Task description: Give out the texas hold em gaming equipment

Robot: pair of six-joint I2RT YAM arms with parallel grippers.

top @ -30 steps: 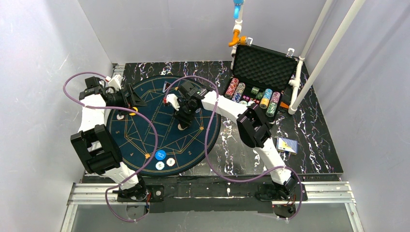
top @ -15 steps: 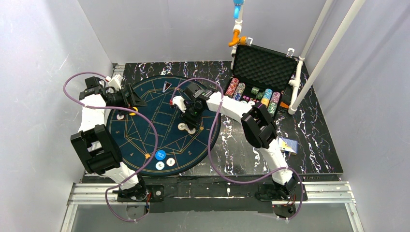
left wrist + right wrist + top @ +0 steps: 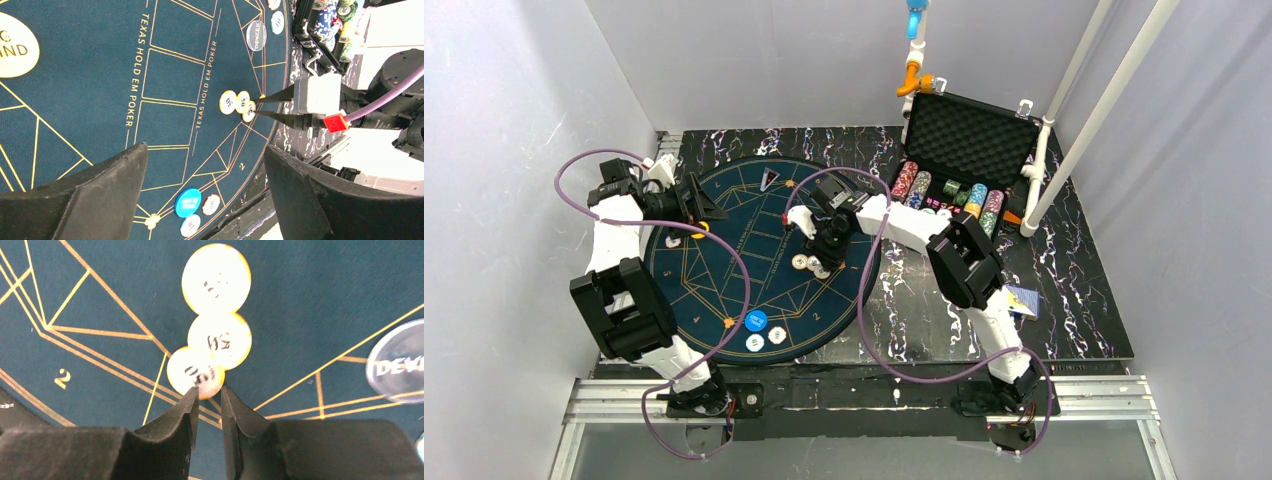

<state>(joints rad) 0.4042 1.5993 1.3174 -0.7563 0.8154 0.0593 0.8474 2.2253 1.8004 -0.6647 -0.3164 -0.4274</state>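
Seen from above, the round mat (image 3: 724,215) lies on the marbled table (image 3: 1074,300). The right end effector (image 3: 822,252) hangs over three yellow-rimmed chips (image 3: 810,265) near the mat's right edge, and the left end effector (image 3: 706,200) sits over its far left. A blue button disc (image 3: 756,320) and two white chips (image 3: 765,340) lie at the near rim. Chip stacks (image 3: 977,205) fill the open black case (image 3: 969,140), and blue-backed cards (image 3: 1021,300) rest on the table to the right. The left wrist view reads "TEXAS HOLD EM POKER" twice on the mat and "DEALER" on a clear disc (image 3: 256,35); its own fingers stand wide apart with nothing between them. The right wrist view shows a gold "2" (image 3: 62,378) and the three chips overlapping in a row (their digits are blurred). Its fingers are nearly together with a slim gap, tips at the nearest chip's edge, gripping nothing.
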